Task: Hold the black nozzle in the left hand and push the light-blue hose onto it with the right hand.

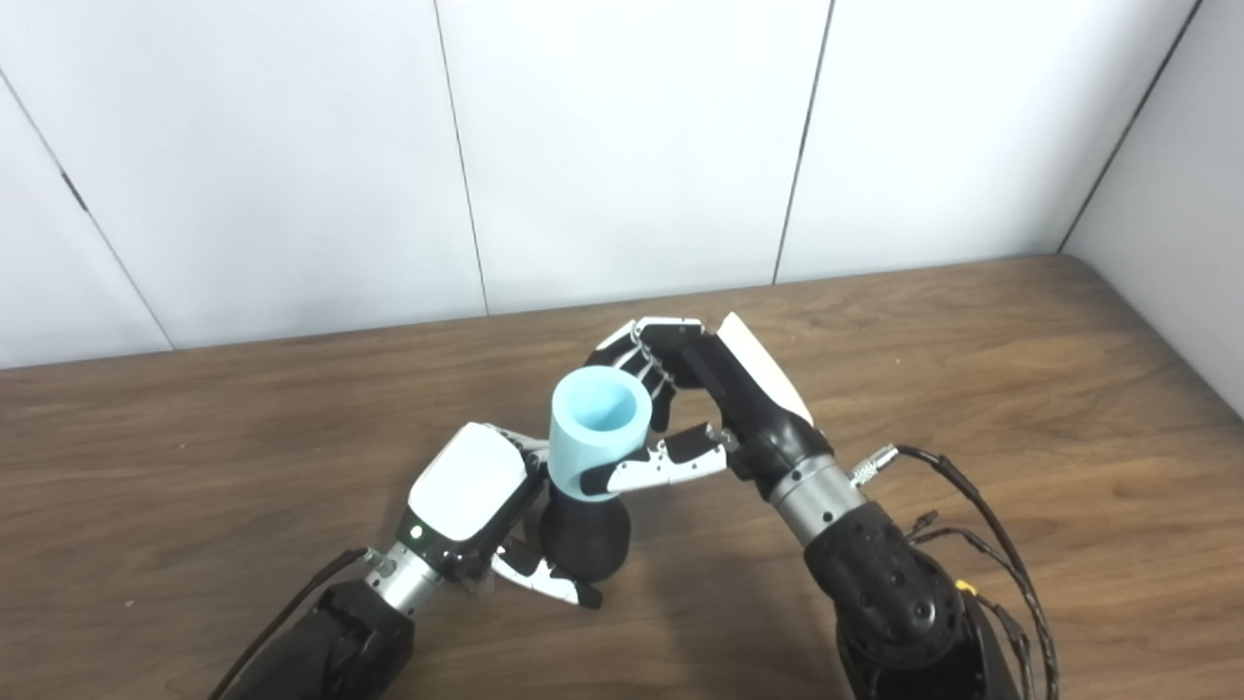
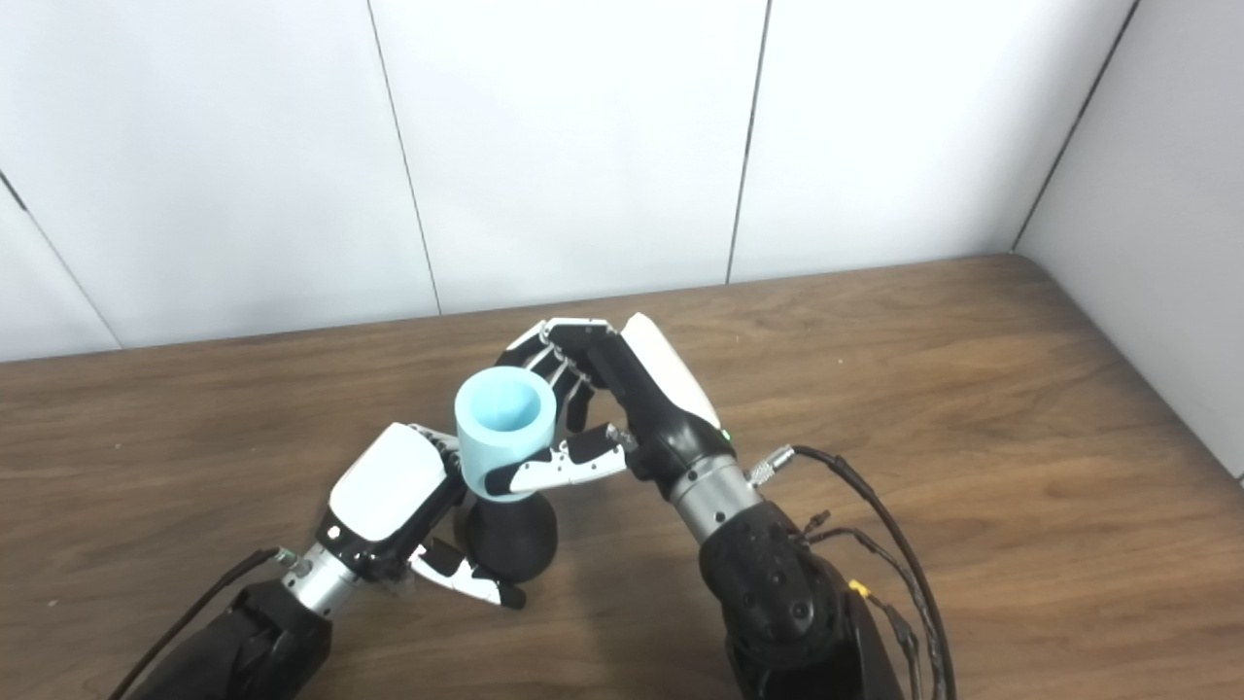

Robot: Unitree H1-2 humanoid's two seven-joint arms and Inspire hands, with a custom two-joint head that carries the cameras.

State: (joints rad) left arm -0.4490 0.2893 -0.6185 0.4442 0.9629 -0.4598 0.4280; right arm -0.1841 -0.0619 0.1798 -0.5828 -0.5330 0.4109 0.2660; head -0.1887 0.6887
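Observation:
The black nozzle (image 1: pixel 586 538) stands upright near the table's front, its rounded base gripped by my left hand (image 1: pixel 471 506), whose thumb curls round its front. The light-blue hose (image 1: pixel 596 431), a short open-topped tube, sits on top of the nozzle, its lower end over the nozzle's neck. My right hand (image 1: pixel 714 399) is shut on the hose, thumb across its front and fingers behind it. The same stack shows in the right eye view: hose (image 2: pixel 502 432) over nozzle (image 2: pixel 510 538).
The wooden table (image 1: pixel 972 389) stretches to white wall panels at the back and a side wall on the right. Loose black cables (image 1: pixel 982 535) hang off my right forearm.

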